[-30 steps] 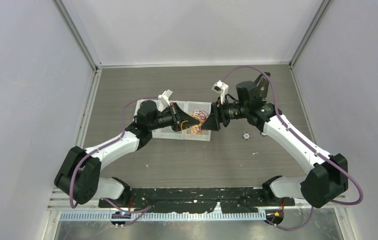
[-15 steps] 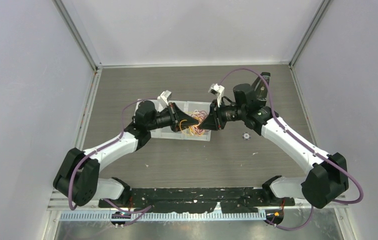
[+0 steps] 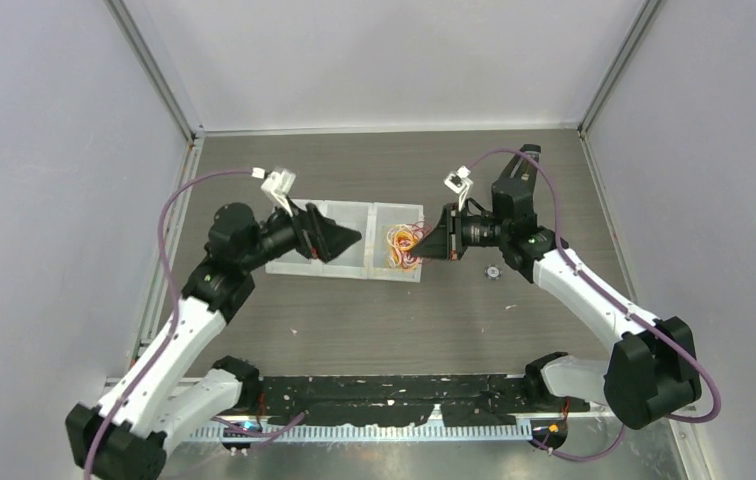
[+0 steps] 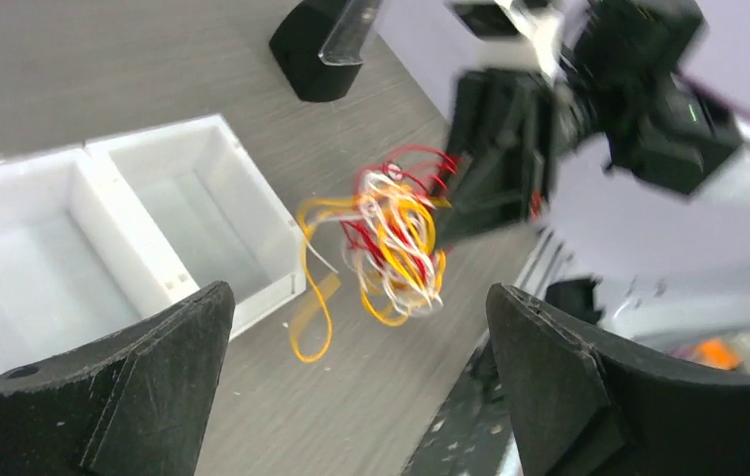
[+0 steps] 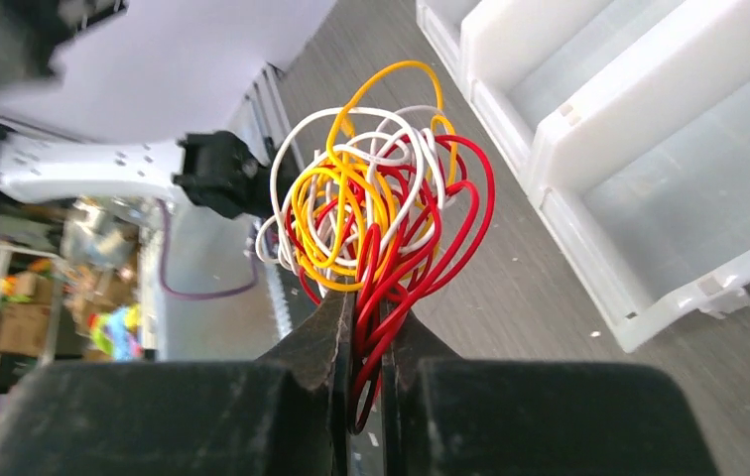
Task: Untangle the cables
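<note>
The cables are one tangled bunch of thin red, white and yellow-orange loops, hanging in the air over the right end of the white tray. My right gripper is shut on the red strands at the bunch's base; its jaws pinch them tight. My left gripper stands wide open above the tray's middle, well left of the bunch and apart from it. In the left wrist view the cables hang beyond the open gripper, with one yellow loop drooping lowest.
The tray has several empty compartments. A small round part lies on the table right of the tray. A black block with a clear plate stands at the back right. Enclosure walls close in on three sides.
My left gripper opened, let go of the cables and pulled back to the left. My right gripper closed on the bunch and held it in place.
</note>
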{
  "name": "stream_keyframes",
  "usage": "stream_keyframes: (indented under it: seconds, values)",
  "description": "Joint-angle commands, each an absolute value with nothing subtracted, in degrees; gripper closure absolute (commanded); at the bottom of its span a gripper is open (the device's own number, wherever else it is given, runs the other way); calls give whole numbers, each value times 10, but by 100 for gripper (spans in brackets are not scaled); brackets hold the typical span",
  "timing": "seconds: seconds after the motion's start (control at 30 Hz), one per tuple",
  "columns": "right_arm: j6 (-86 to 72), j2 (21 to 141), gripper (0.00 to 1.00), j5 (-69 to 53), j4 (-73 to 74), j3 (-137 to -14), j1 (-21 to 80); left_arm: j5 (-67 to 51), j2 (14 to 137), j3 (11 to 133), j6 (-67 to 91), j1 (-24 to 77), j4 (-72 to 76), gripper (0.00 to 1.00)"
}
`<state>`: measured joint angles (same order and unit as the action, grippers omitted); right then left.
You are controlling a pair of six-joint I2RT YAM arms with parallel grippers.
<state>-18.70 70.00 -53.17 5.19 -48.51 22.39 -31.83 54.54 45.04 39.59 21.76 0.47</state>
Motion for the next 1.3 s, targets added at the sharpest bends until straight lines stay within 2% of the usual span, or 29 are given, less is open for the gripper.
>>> stream_keyframes:
  seconds: [0.0, 0.2, 0.37, 0.43, 0.53, 0.6, 0.67, 0.8, 0.93, 1.17, 1.2, 1.23, 1.27]
  values:
    - [-360, 695, 95, -570, -125, -471, 214, -221, 462, 456, 110, 308, -120, 0]
    - [-471, 707, 95, -580, -214, -452, 227, -112, 506, 476, 28, 460, -108, 0]
    - [-471, 694, 95, -604, -214, -447, 251, -66, 580, 528, -19, 507, -99, 3]
    - [-455, 691, 94, -616, -196, -446, 257, -57, 594, 544, -27, 507, -96, 14]
    - [-414, 686, 95, -643, -166, -444, 259, -55, 599, 556, -50, 498, -104, 47]
    - [-352, 681, 95, -664, -109, -450, 259, -96, 587, 548, -58, 473, -105, 63]
    - [-251, 677, 94, -670, -2, -466, 259, -149, 571, 536, -73, 443, -105, 73]
    - [-62, 681, 95, -651, 211, -508, 259, -234, 561, 539, -96, 374, -129, 100]
    - [28, 687, 95, -643, 325, -527, 255, -276, 562, 552, -97, 325, -146, 100]
    - [7, 679, 94, -652, 296, -526, 245, -371, 517, 512, -83, 334, -141, 100]
    - [-3, 679, 94, -651, 279, -524, 244, -365, 511, 509, -82, 352, -142, 81]
    - [-25, 679, 95, -648, 269, -523, 245, -346, 509, 508, -80, 369, -144, 49]
    - [-38, 676, 95, -646, 240, -515, 245, -325, 507, 505, -71, 388, -139, 29]
